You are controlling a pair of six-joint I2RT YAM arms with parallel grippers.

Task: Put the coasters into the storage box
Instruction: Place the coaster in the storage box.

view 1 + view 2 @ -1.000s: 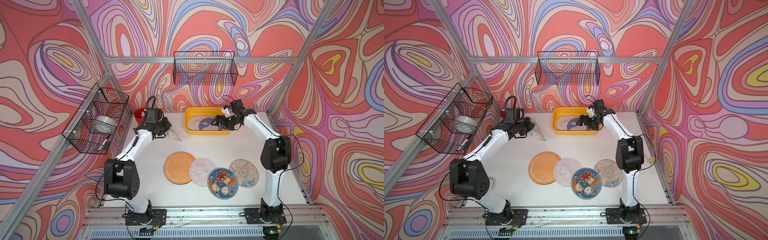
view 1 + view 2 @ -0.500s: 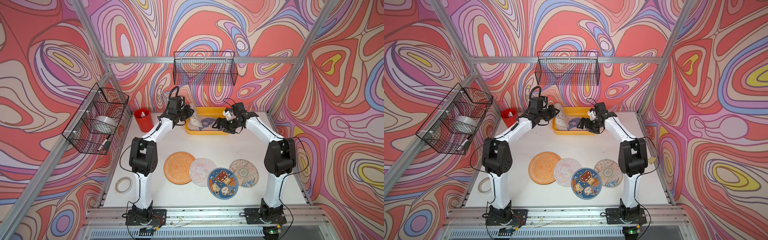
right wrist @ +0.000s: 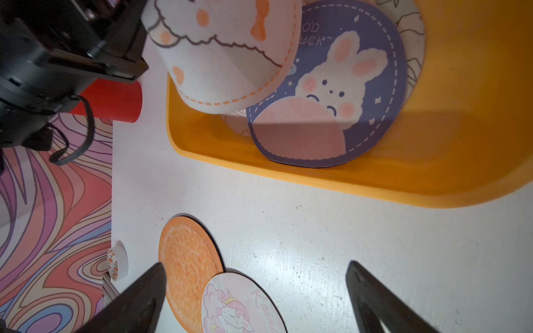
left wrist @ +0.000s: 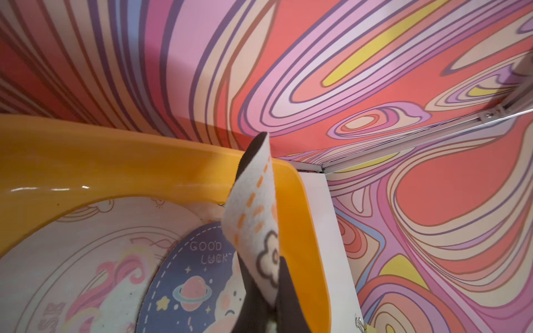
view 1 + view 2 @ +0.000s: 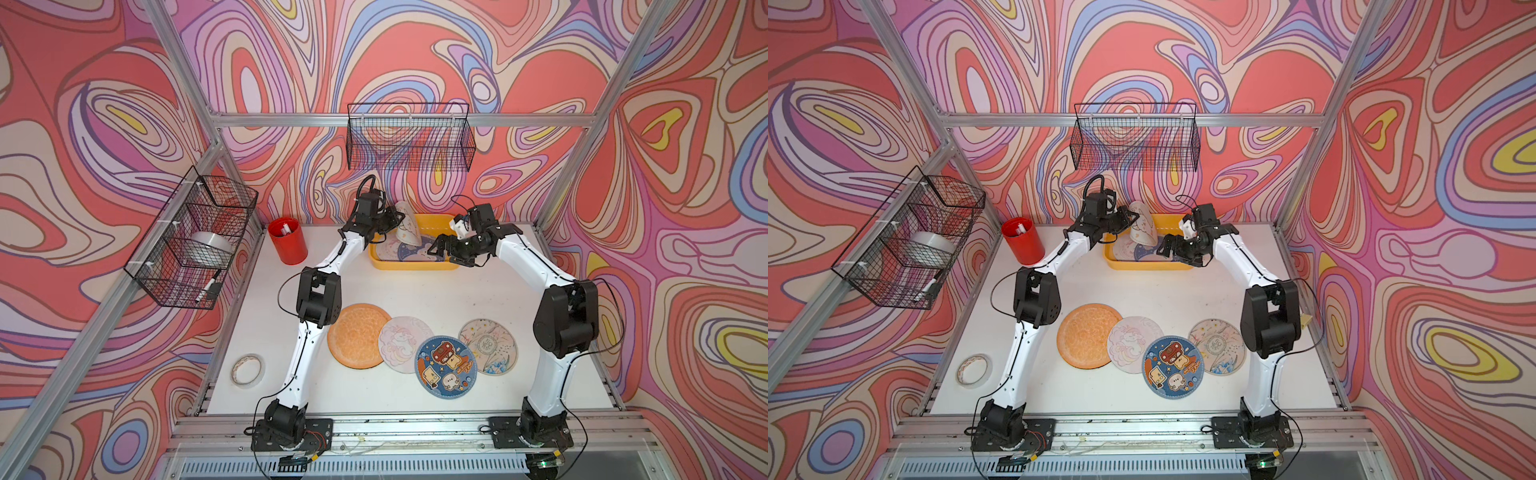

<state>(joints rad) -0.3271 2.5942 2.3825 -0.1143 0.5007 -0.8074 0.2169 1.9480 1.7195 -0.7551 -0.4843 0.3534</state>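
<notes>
Coaster (image 5: pixel 408 227) in left hand (image 5: pixel 394 219) above box (image 5: pixel 411 266)

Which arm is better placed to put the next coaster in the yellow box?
Left. The left gripper is shut on a pale coaster hanging over the yellow box; the right gripper is open and empty.

The storage box (image 5: pixel 411 266) sits at the table's (image 5: pixel 415 291) 12 o'clock, with coasters (image 5: pixel 409 253) lying in it. A raised coaster (image 5: pixel 406 226) hangs over its 9 o'clock end, pinched in the left gripper (image 5: pixel 395 219). The cup (image 5: pixel 287 241) stands at 10 o'clock, the tape ring (image 5: pixel 247 370) at 8 o'clock. At 6 o'clock four coasters (image 5: pixel 446 365) overlap in a row.
</notes>
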